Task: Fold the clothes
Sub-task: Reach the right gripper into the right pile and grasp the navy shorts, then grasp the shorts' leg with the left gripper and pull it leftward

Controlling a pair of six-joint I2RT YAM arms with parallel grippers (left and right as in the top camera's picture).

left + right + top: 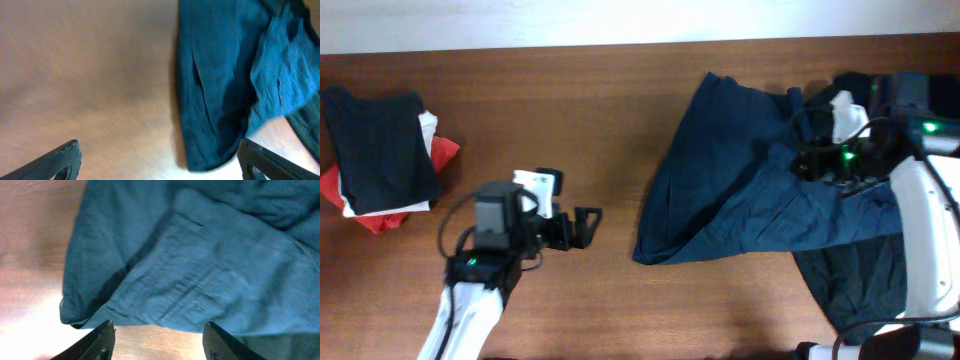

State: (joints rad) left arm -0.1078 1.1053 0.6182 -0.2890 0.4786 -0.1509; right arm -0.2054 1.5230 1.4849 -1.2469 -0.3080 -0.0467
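A crumpled dark blue garment (740, 190) lies right of the table's middle, its lower left corner pointing toward the left arm. My left gripper (586, 226) is open and empty, hovering over bare wood to the left of the garment. In the left wrist view the garment (225, 75) fills the right side, and the open fingers (160, 167) frame its lower corner. My right gripper (804, 160) is above the garment's right part. In the right wrist view its fingers (160, 342) are open and empty over wood, just short of the garment's edge (200, 265).
A stack of folded clothes (380, 150), black on top of white and red, sits at the far left. Another dark garment (855, 280) lies under the blue one at the lower right. More dark cloth (865, 85) lies at the back right.
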